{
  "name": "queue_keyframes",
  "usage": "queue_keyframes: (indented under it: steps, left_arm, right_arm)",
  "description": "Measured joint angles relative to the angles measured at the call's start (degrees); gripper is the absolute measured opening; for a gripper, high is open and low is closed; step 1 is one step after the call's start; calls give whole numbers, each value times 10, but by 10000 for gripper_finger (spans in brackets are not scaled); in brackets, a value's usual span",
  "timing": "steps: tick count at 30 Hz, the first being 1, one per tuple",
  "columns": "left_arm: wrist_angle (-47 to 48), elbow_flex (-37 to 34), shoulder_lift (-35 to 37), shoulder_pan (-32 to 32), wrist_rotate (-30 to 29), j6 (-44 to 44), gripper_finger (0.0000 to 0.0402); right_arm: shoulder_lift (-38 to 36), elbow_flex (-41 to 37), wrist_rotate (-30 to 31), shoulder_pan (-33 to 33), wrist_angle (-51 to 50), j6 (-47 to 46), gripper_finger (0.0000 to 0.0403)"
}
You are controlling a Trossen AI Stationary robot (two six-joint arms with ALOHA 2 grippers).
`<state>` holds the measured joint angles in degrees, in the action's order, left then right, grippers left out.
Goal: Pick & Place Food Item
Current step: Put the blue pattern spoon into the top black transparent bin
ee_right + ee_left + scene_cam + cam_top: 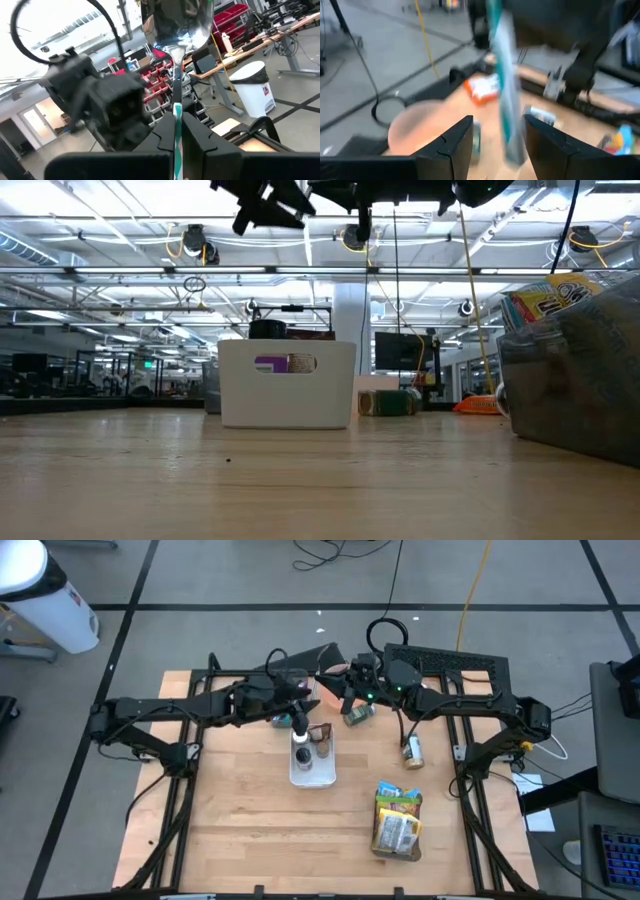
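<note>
Wooden table (240, 840) fills the middle and lower part of the high view, with the two dark arms reaching in from either side and meeting above its far middle. The left arm (170, 715) comes in from the left and the right arm (470, 705) from the right.

A white bin (312, 776) stands at the centre of the table with a bottle and a small jar upright inside it. A stack of bright snack bags (398, 822) lies near the right front, well apart from the bin. A pale pink plate (415, 127) sits at the far edge, with an orange packet (482, 89) just beside it. One can (412, 751) lies to the right of the bin, and a greenish can (358, 716) lies farther back, under the meeting grippers.

The right gripper (176, 125) is raised off the table, its fingers pinched tight on the teal handle of what looks like a spoon (176, 25), whose shiny bowl points away from the wrist. The left gripper (497, 120) faces it at the same height. Its fingers (452, 145) stand about half spread, one on each side of the teal handle, with a gap showing on both sides. No food item is in either claw.
</note>
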<state>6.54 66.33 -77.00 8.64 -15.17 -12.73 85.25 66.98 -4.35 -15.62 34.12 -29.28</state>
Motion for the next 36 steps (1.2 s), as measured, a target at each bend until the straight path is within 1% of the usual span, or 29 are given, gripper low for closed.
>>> queue_keyframes:
  steps: [3,5,14,16,27,36]
  left_arm:
    - [-1,-1,-4,0,-6,-14,172]
    - [-1,0,-5,0,-10,-16,161]
    - [-3,0,-6,0,-7,-19,58]
    - [-3,0,-6,0,-5,-20,42]
    - [-2,-1,-6,0,5,-22,42]
    - [-2,-1,-6,0,26,-31,41]
  right_arm:
    - [0,0,0,0,-1,0,0]
    - [0,0,0,0,-3,0,0]
    - [0,0,3,0,-13,3,0]
    - [0,0,4,0,-13,5,0]
    - [0,0,2,0,-20,7,1]
    - [0,0,-5,0,-22,5,30]
